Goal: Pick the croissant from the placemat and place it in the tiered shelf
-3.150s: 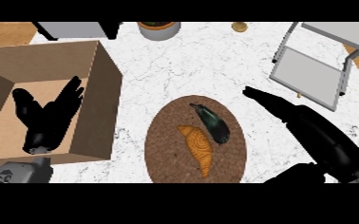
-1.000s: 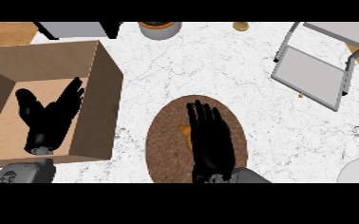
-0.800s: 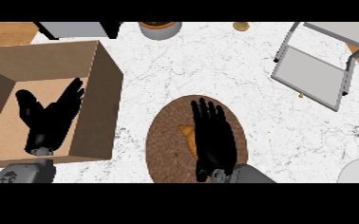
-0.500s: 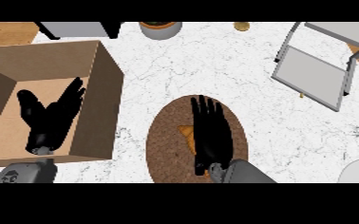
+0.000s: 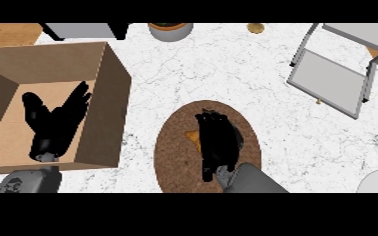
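Croissant (image 5: 193, 137) on placemat (image 5: 171, 155), mostly hidden under right robot hand (image 5: 218, 142); fingers lie over it, closure cannot be told. Left robot hand (image 5: 53, 122) released, resting over cardboard box (image 5: 111, 105). Tiered shelf (image 5: 332, 77) far right. Croissant likely light, flaky, crushable: grasp thick middle.

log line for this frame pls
phase: grasp | right hand over croissant on placemat, grip unclear | left hand open over cardboard box | tiered shelf not yet reached
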